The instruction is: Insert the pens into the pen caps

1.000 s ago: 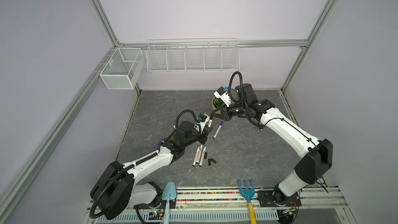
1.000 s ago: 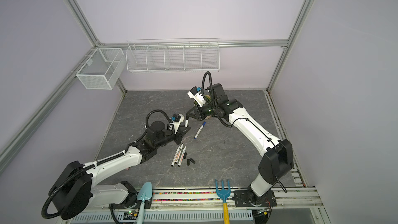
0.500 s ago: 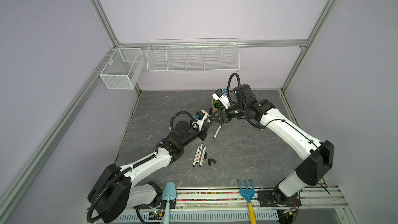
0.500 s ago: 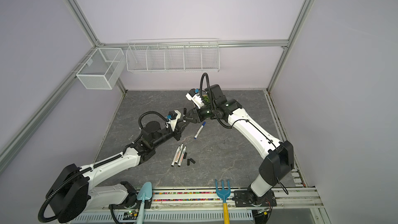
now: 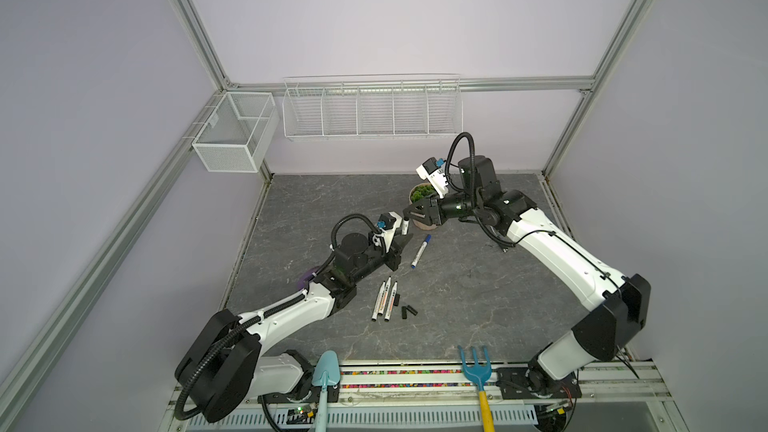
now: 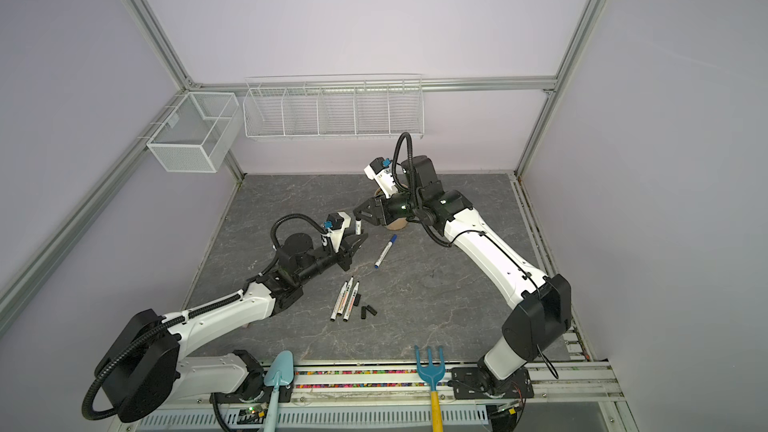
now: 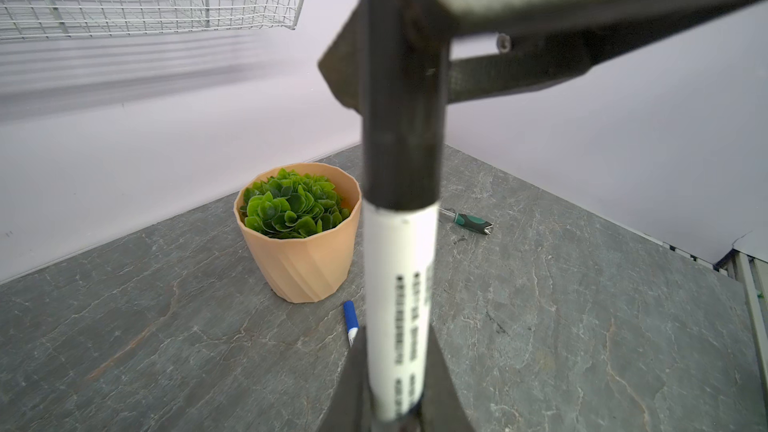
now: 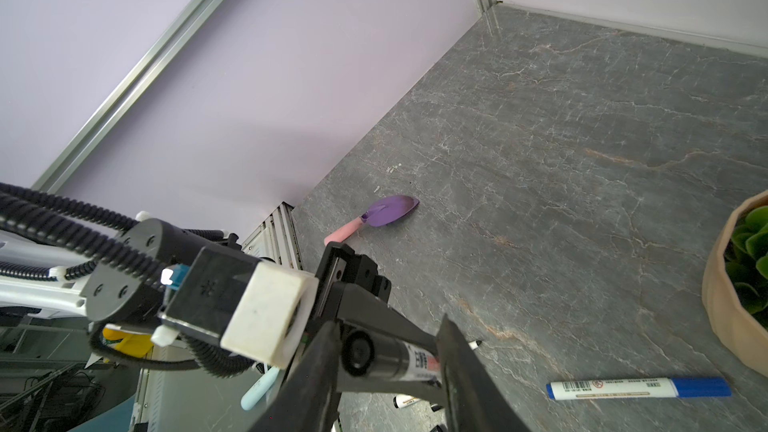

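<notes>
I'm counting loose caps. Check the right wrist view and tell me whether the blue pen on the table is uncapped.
No, the blue pen lies on the table with its blue cap seated over one end.

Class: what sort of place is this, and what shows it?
Probably a robot lab test cell: a metal frame encloses it, a left arm and right arm are mounted at the front, and pens lie as props.

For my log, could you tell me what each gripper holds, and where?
Left gripper clamps the capped pen by its barrel's uncapped end; right gripper holds nothing.
</notes>
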Robot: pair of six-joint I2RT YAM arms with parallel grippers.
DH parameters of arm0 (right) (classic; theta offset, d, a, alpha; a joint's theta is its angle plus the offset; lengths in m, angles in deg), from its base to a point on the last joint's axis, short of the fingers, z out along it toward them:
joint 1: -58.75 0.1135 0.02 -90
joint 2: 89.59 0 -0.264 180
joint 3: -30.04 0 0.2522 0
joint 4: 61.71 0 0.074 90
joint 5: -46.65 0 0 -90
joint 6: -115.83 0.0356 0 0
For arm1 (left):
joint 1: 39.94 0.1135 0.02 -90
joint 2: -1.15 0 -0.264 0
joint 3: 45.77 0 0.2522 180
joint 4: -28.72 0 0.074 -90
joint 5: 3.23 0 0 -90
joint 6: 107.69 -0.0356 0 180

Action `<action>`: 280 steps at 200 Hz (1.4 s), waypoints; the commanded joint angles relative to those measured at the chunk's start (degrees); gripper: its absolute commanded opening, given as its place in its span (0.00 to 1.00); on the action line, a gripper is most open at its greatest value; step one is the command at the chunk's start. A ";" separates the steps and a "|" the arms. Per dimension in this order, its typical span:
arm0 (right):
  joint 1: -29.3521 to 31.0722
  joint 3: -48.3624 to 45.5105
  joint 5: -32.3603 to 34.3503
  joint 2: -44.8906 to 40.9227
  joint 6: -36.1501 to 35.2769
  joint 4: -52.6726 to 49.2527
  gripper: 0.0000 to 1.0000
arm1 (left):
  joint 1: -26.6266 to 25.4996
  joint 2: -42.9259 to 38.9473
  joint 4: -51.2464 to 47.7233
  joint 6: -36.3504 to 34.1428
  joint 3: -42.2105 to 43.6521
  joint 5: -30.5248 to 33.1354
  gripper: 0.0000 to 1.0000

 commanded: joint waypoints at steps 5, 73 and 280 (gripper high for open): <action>-0.31 0.02 -1.08 -0.22 1.76 3.64 0.39 | -0.51 0.79 2.05 0.50 -0.53 -1.03 0.00; -0.01 -0.97 -2.53 2.60 3.32 4.49 0.26 | -0.77 -0.57 1.79 2.00 -1.82 -1.32 0.00; -4.74 -3.74 -6.68 16.12 0.39 -18.96 0.07 | 2.71 4.70 16.32 3.62 -18.05 2.47 0.00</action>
